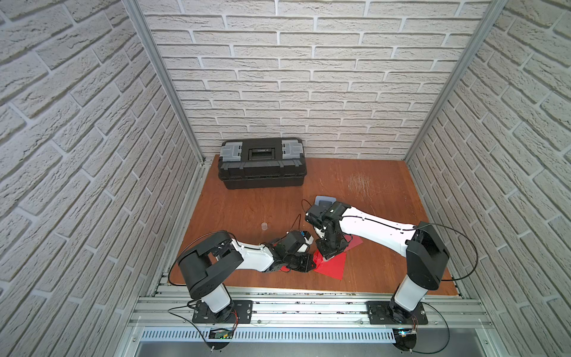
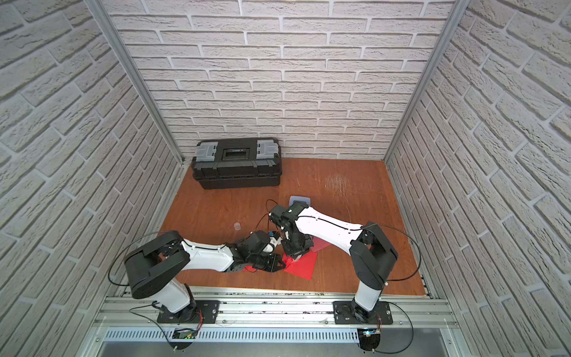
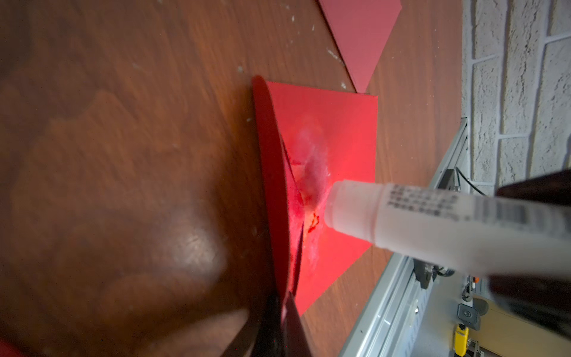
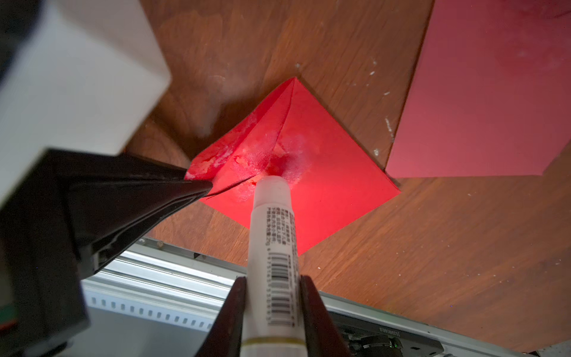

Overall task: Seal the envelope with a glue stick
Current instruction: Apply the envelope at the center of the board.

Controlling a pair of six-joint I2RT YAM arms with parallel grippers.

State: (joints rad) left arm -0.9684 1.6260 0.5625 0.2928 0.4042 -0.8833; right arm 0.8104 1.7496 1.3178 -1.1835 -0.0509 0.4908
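Both top views are evenly bright with bowed edges; wrist views are dimmer, the envelope [image 4: 340, 185] glaring red, the glue stick [image 3: 432, 222] blurred.

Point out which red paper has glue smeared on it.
The brighter red envelope: whitish smears around the glue stick tip, flap pinched up by the left gripper. The duller red sheet beside it lies flat.

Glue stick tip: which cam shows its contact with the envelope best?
Right wrist view. The glue stick runs sharp from the right tool to its tip, touching the red envelope beside the lifted flap. Left wrist view shows the tip side-on but blurred. In both top views the arms hide it.
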